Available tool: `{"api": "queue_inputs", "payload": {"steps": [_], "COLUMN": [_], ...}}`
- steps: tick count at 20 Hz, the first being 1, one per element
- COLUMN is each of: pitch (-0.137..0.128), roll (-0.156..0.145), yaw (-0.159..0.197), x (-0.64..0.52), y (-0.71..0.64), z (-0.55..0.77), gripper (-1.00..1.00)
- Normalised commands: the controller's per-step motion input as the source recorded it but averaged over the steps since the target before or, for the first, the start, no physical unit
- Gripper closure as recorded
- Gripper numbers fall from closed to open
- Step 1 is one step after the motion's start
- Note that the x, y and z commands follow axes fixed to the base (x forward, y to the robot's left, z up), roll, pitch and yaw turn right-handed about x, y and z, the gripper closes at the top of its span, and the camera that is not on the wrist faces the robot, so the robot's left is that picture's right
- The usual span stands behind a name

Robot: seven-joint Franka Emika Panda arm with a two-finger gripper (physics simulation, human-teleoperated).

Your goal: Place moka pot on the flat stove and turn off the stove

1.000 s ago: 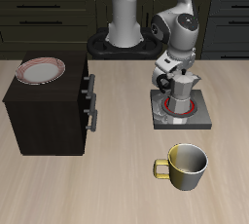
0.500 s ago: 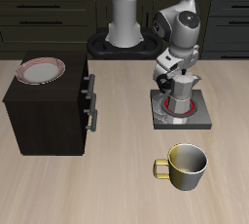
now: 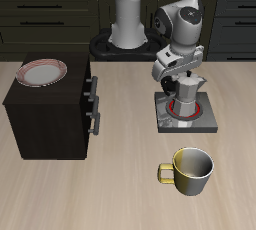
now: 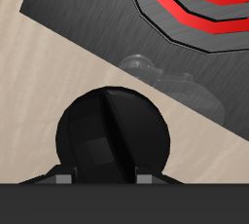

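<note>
The silver moka pot point(image 3: 188, 94) stands upright on the flat stove point(image 3: 205, 124), inside its glowing red burner ring point(image 3: 176, 110). My gripper point(image 3: 177, 72) hangs just above the stove's knob, open, holding nothing. In the wrist view the stove's knob shows as a dark round shape point(image 4: 109, 135) right below my gripper point(image 4: 105, 180), with both fingertips point(image 4: 63, 179) spread wide to either side of it. The stove's grey surface point(image 4: 88, 14), the red ring point(image 4: 199, 4) and a faint grey reflection point(image 4: 146, 64) at the stove's edge also show there.
A yellow-olive mug point(image 3: 191, 169) stands nearer the table's front edge than the stove. A dark wooden cabinet point(image 3: 50, 114) with drawer handles stands beside the stove, with a red-rimmed plate point(image 3: 43, 71) on top.
My gripper has risen a little behind the moka pot, which stays on the stove. The red ring is still lit.
</note>
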Motion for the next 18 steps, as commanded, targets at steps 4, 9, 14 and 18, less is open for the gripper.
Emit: {"api": "queue_inputs", "payload": {"steps": [4, 9, 14, 18], "pitch": [-0.008, 0.016, 0.032, -0.004], "roll": [-0.002, 0.005, 0.014, -0.003], "yaw": [-0.045, -0.044, -0.062, -0.042], "x": [0.18, 0.07, 0.05, 0.14], "y": [-0.03, 0.04, 0.07, -0.03], "z": [0.03, 0.01, -0.01, 0.00], "gripper": [1.00, 1.00, 1.00, 1.00]}}
